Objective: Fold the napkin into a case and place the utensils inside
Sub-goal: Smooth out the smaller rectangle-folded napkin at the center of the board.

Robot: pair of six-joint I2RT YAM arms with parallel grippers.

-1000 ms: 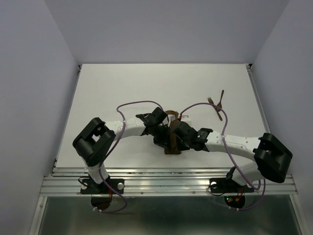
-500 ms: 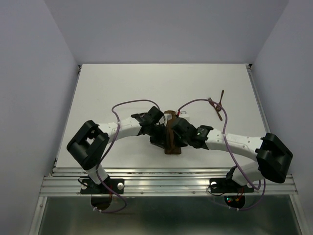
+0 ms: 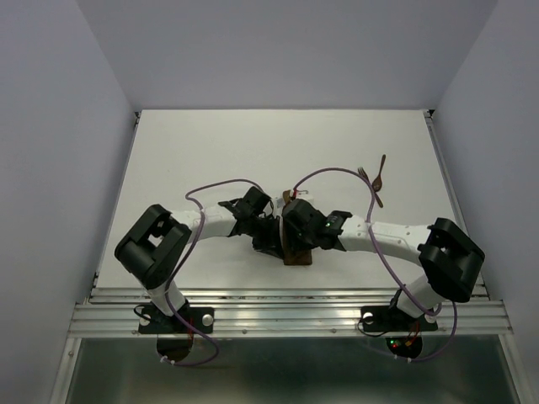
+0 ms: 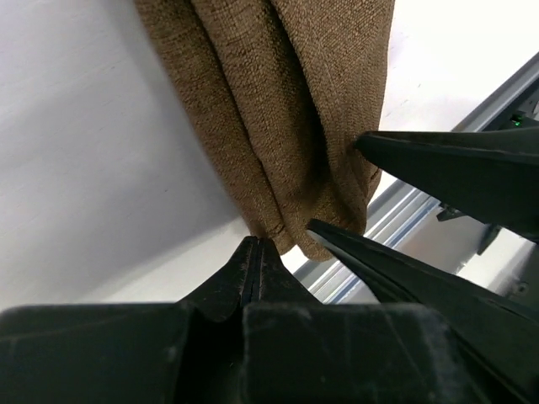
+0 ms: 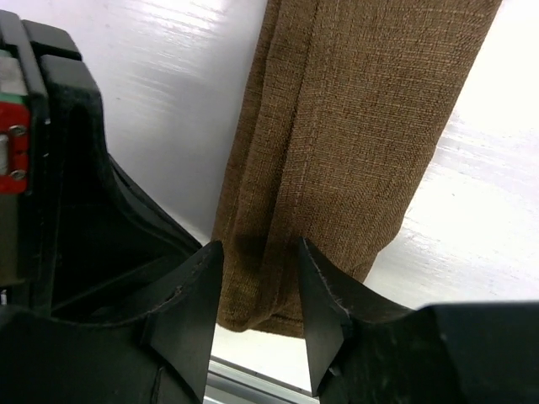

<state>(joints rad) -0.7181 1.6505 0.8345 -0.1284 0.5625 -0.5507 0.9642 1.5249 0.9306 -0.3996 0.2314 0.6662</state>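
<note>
As the right arm [image 3: 396, 240] swings further in over the middle of the white surface [image 3: 219, 151] and the left arm [image 3: 210, 220] draws back a little toward its own side, the dark brown napkin [image 3: 297, 257] lies near the front edge. It is already folded into the case [image 5: 354, 126], a narrow, layered strip pointing away from the arms' bases. The right pincer [image 5: 257, 257] now stands at a middling gap, one finger at the strip's left edge and the other over the middle of the cloth, neither visibly squeezing it. Within the last second it appears to have let the cloth go. The left pincer [image 4: 253, 251] is closed tight, its tips at the strip's near corner; whether a layer is caught between them cannot be told. Both pincers are still at the napkin, so work on the cloth seems to go on. Nothing can be seen inside the case, and the frames do not show which end is open. Both utensils [image 3: 374, 181] lie crossed on the bare surface, well apart from the case, off to the far right.
</note>
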